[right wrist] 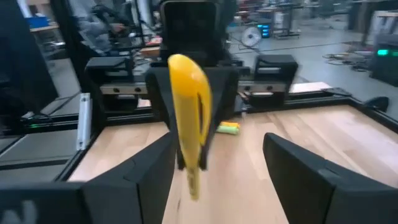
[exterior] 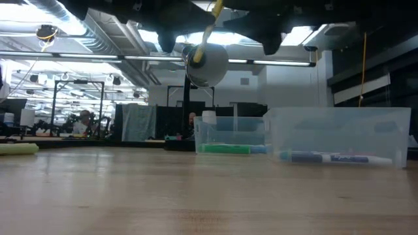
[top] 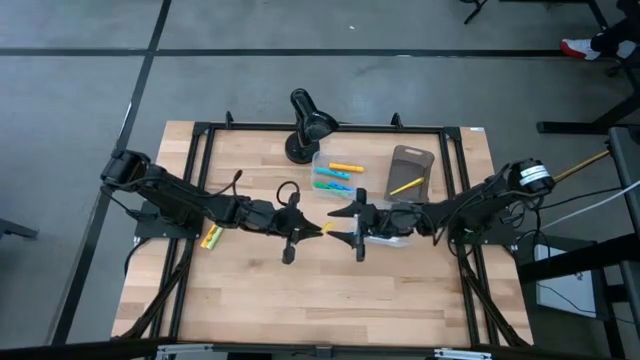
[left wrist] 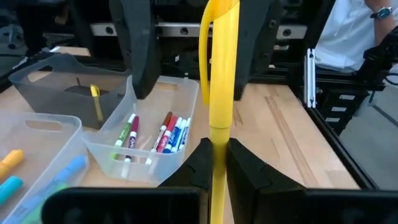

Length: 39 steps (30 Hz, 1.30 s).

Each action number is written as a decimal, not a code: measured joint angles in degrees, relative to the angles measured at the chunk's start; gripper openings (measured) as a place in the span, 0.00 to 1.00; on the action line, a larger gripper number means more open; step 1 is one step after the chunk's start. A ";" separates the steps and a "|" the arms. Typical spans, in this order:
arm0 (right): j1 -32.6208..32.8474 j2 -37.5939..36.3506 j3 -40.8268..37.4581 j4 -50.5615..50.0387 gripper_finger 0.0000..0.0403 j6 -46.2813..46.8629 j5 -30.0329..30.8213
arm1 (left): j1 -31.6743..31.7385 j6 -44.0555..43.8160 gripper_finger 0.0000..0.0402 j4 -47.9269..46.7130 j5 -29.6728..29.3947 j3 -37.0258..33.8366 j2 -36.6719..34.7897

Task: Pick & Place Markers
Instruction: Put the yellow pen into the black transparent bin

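Note:
A yellow marker (left wrist: pixel 221 93) is held above the table's middle by my left gripper (left wrist: pixel 217 163), which is shut on it. The marker's capped end (right wrist: pixel 188 106) points up near my right gripper (right wrist: pixel 227 177). That gripper is open, and its fingers stand on either side of the capped end without touching it. In the high view both grippers (top: pixel 298 230) (top: pixel 350 226) face each other with the marker (top: pixel 325 228) between them. Other markers lie in two clear bins (top: pixel 335 175) (left wrist: pixel 146 146). One yellow marker (top: pixel 405 186) lies in the grey-brown tray (top: pixel 415 158). A yellow-green one (top: pixel 212 237) lies on the wood. My left gripper pinches the yellow marker between its two fingers (left wrist: pixel 200 163) at the thin barrel (left wrist: pixel 218 146), away from the cap. The fingers come about level from the table's left and cross the marker. The marker is lifted clear and stands roughly upright, cap up.
A black desk lamp (top: pixel 305 125) stands at the far edge behind the bins. The bin with pens (exterior: pixel 339 134) sits below the right gripper, and the other bin (exterior: pixel 228 134) is beyond it. A black frame (top: pixel 200 200) rims the table. The near half of the wood (top: pixel 320 300) is bare.

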 joint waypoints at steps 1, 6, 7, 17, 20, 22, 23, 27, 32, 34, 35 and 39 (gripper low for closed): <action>-0.41 0.57 0.60 -0.01 0.60 -0.18 -1.49 | 0.00 0.00 0.05 -0.06 -0.01 0.00 0.02; -1.75 2.65 3.38 0.00 0.60 -1.33 -10.32 | 0.09 -0.03 0.05 -0.78 0.21 -0.02 0.72; -1.85 2.93 3.76 -0.03 0.60 -1.43 -11.09 | 0.09 -0.03 0.05 -0.99 0.25 0.00 0.66; -2.22 3.38 4.53 -1.69 0.34 -1.49 -11.29 | 0.07 -0.05 0.06 -2.30 0.16 0.00 0.66; -2.69 3.38 4.53 -1.76 0.23 -1.42 -11.06 | 0.07 -0.03 0.06 -2.35 0.14 0.00 0.66; -2.79 3.38 4.53 -1.87 0.16 -1.34 -10.63 | 0.09 -0.03 0.06 -2.40 -0.10 0.00 0.66; -2.91 3.38 4.53 -2.06 0.14 -1.38 -10.47 | 0.09 -0.05 0.07 -2.44 -0.05 0.00 0.66; -3.08 3.38 4.53 -2.30 0.14 -1.38 -10.68 | 0.09 -0.12 0.09 -2.48 -0.08 0.00 0.66; -3.09 3.38 4.53 -2.61 0.14 -1.40 -10.47 | 0.08 -1.44 0.13 -2.53 -1.08 0.00 0.66; -3.11 3.36 4.53 -3.26 0.14 -1.40 -10.49 | 0.07 -1.92 0.15 -2.48 -1.66 0.00 0.66; -3.11 3.38 4.53 -3.50 0.14 -1.40 -10.49 | 0.09 -1.76 0.17 -2.54 -1.60 0.00 0.66; -3.09 3.38 4.51 -3.25 0.14 -1.43 -10.51 | 0.09 -1.65 0.24 -2.84 -0.96 0.00 0.66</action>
